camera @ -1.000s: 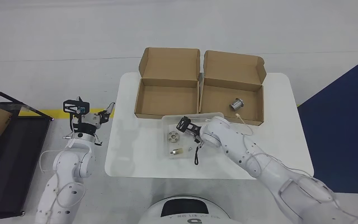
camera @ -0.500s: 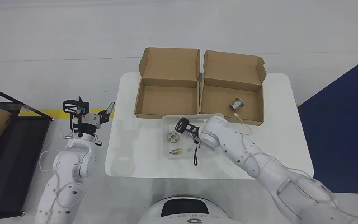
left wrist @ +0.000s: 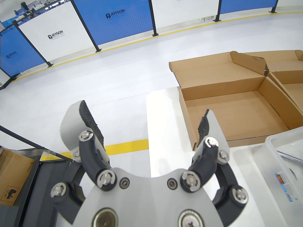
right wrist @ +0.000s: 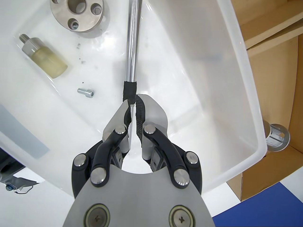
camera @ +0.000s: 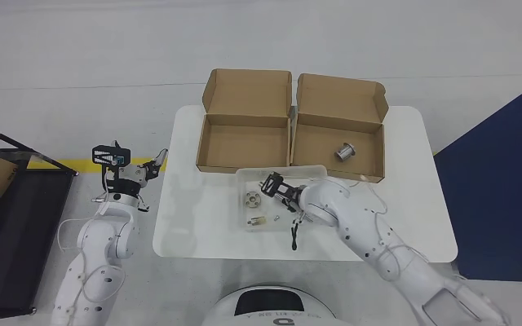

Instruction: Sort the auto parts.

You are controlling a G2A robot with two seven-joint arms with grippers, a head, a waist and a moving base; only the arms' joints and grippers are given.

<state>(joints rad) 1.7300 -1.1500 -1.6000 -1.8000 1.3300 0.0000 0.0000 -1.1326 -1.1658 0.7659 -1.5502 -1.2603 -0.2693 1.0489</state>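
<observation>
Jaws on my right gripper [right wrist: 134, 102] are clenched on the near end of the steel rod [right wrist: 133, 36], which lies along the inside of the clear plastic bin [right wrist: 236, 48]; I cannot tell whether its far end is off the bin floor. Jaws on my left gripper [left wrist: 144, 119] stand wide apart, holding nothing, off the table's left edge and near the left cardboard box [left wrist: 236, 109]. Handling, judged: the rod is polished metal, stiff, probably weighty for its thickness and slippery against the pads. A dark band wraps it right at my fingertips, which should help friction. The hold is at the very end, so the long free length may lever downward or swivel in the grip. A hold nearer mid-length would balance better, and a slow carry seems prudent. Count in bin: one rod, one flange disc [right wrist: 76, 4] with four small holes about a centre bore, one cylindrical fitting [right wrist: 43, 56] with a threaded stub, one small bolt [right wrist: 86, 92]. The disc looks heavy and flat, best taken across its rim; the bolt is tiny, light, hard to pinch. Count outside bin: two boxes, the left one and the right cardboard box [camera: 314, 147], with one metal spool [camera: 346, 152] lying in the right one.
</observation>
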